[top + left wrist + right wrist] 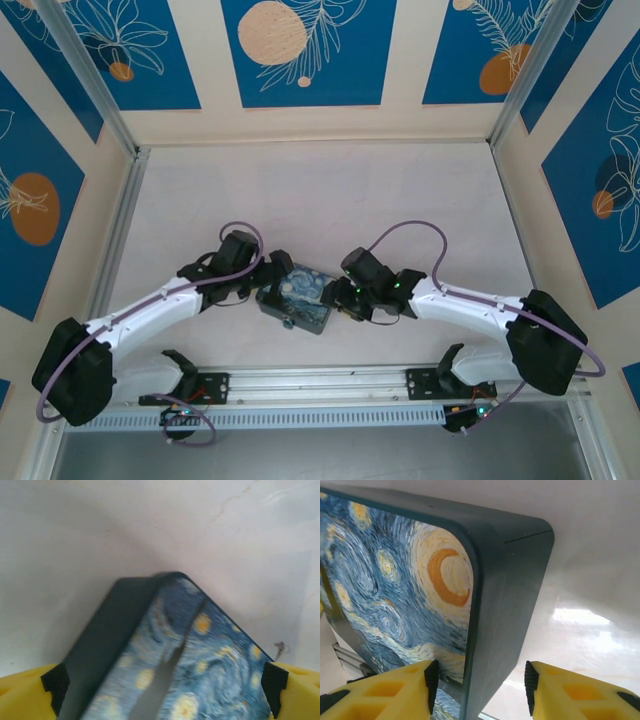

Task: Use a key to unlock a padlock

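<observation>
**Because both grippers are at the box, mind the small parts**

While your right gripper [480,687] straddles one edge of the box [297,296], its fingers are half spread. One pad sits close against the dark side wall. The other hangs over the printed top with a sliver of swirl showing between, so nothing is pinched yet. Your left gripper [165,682] is spread as wide as it goes across the opposite corner. I cannot tell whether its pads touch the walls.

The box lies flat on the counter [330,200], skewed between the two arms. Its lid looks shut, with a seam visible along the side wall, so its contents are hidden.

What may be the key [281,648] is a thin wiry scrap of metal on the counter, just beside the box's edge near your left gripper's right finger. It is too small to be sure. The padlock shows outside the box, at the middle of its front side.

Your risks, as I judge them:
- If the right gripper squeezes lid and base together, the box will not open.
- A grip across a corner can squirt the box out sideways.
- Any skid could sweep that scrap of metal away or bury it under the box.
</observation>
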Robot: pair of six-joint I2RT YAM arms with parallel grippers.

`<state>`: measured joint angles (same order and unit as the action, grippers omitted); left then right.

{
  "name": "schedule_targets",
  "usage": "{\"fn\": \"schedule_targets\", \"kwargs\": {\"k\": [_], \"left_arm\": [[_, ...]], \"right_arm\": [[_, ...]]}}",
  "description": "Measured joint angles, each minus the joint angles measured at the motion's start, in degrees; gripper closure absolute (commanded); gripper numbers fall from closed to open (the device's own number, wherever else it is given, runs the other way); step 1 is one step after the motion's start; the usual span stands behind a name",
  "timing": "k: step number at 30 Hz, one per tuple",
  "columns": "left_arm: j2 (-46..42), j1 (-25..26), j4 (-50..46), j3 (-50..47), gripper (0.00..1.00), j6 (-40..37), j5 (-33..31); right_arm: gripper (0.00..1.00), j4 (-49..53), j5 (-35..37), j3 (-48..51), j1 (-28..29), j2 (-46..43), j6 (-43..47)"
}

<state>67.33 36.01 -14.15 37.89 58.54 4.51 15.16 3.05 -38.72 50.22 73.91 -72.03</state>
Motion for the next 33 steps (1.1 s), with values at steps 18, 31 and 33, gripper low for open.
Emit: {"fn": "schedule_targets", "kwargs": {"k": [18, 31, 33], "left_arm": [[13.27, -0.68, 14.64, 2.71, 0.00, 2.60, 0.09], [19.41, -3.43, 15.06, 8.68, 0.00, 1.31, -1.11], [19.43, -3.43, 15.06, 8.74, 0.00, 1.07, -1.09]], "right_arm": [[0.61, -1.14, -2.56, -16.68, -18.27, 17.62, 2.03], [0.24, -5.92, -6.34, -17.20, -19.45, 20.37, 0.31], [0.15, -6.34, -6.43, -16.65, -19.43, 20.26, 0.15]]}}
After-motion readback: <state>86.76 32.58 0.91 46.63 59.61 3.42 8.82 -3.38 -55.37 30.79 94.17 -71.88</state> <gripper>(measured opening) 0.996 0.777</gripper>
